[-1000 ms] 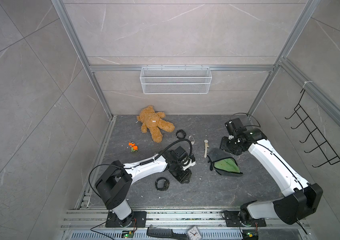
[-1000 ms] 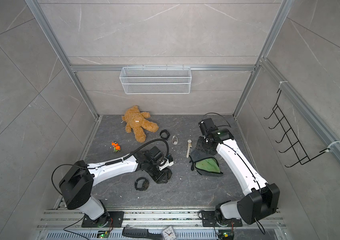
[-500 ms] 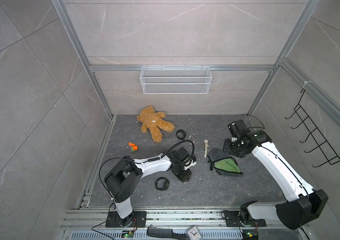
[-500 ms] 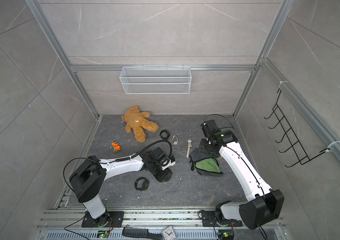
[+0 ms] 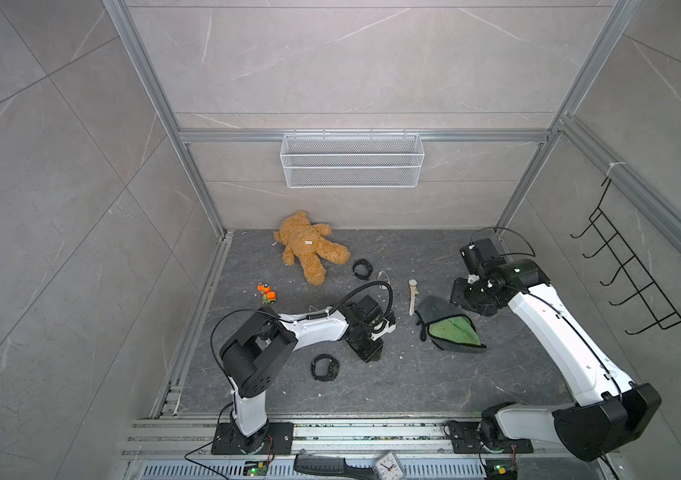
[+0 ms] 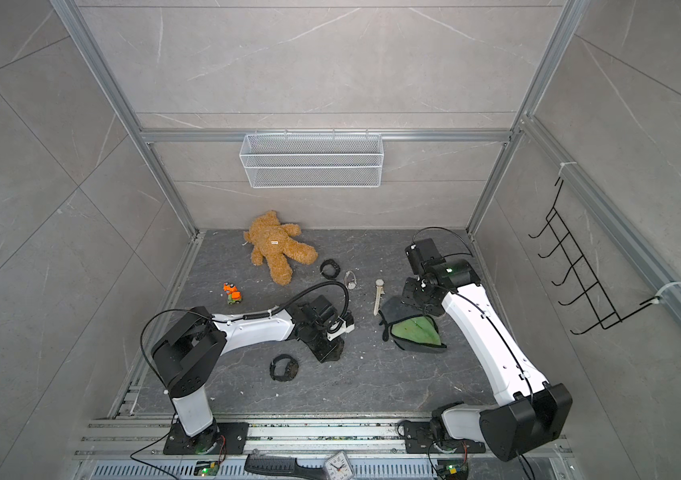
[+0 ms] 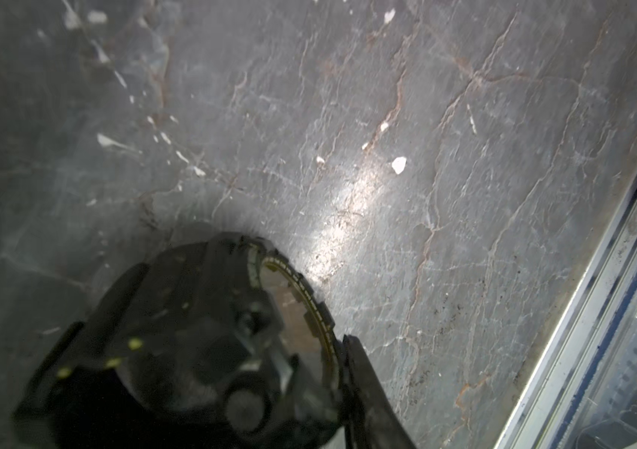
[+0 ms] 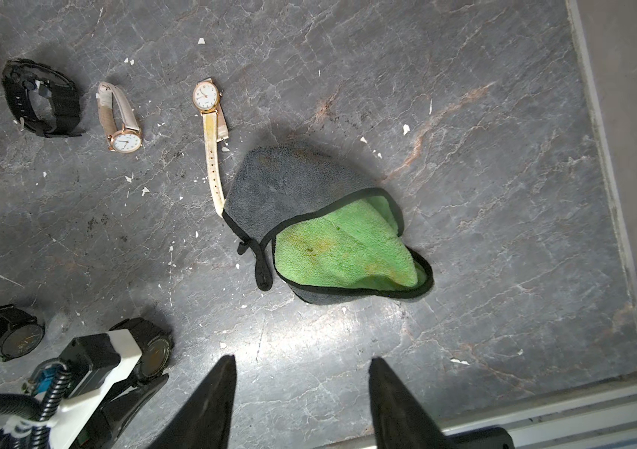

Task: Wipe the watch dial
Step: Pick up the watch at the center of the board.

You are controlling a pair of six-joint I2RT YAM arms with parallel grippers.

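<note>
A black watch (image 7: 200,311) lies on the dark stone floor, its round dial (image 7: 289,307) facing sideways. My left gripper (image 5: 366,347) is down on it, and one dark finger (image 7: 363,388) presses against the case rim; the other finger is hidden behind the watch. In the right wrist view the same watch (image 8: 155,350) sits at the tip of the left gripper. A grey and green cloth (image 5: 451,328) lies crumpled on the floor to the right. My right gripper (image 8: 301,359) hovers open and empty above the floor beside the cloth (image 8: 328,233).
A second black watch (image 5: 325,368) lies near the left gripper. A third black one (image 5: 362,269), a rose-gold watch (image 8: 122,128) and a cream-strap watch (image 5: 413,295) lie farther back. A teddy bear (image 5: 309,249) and an orange toy (image 5: 267,293) are at the back left.
The left gripper's jaws have narrowed onto the black watch, and the left arm's elbow has swung inward. The right arm has drawn back slightly to the right, still open.
</note>
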